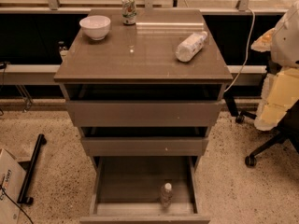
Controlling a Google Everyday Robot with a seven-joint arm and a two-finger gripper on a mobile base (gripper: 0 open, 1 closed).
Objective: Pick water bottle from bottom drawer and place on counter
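The counter [140,62] is topping the cabinet, and below it the bottom drawer [133,183] is sitting pulled open toward the near side. On the counter, a large white bottle [190,46] is lying on its side at the right, a white bowl [95,26] is sitting far left, and a printed can [129,9] is standing at the far edge. The water bottle [166,194] is standing upright in the bottom drawer, near its front, right of centre. The gripper is showing at the right edge of this view, and the claw is open.

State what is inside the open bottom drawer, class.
One clear water bottle with a white cap stands upright near the front of the bottom drawer, right of centre. Its rear runs under the drawer above, so anything there is hidden. The tool is in view.
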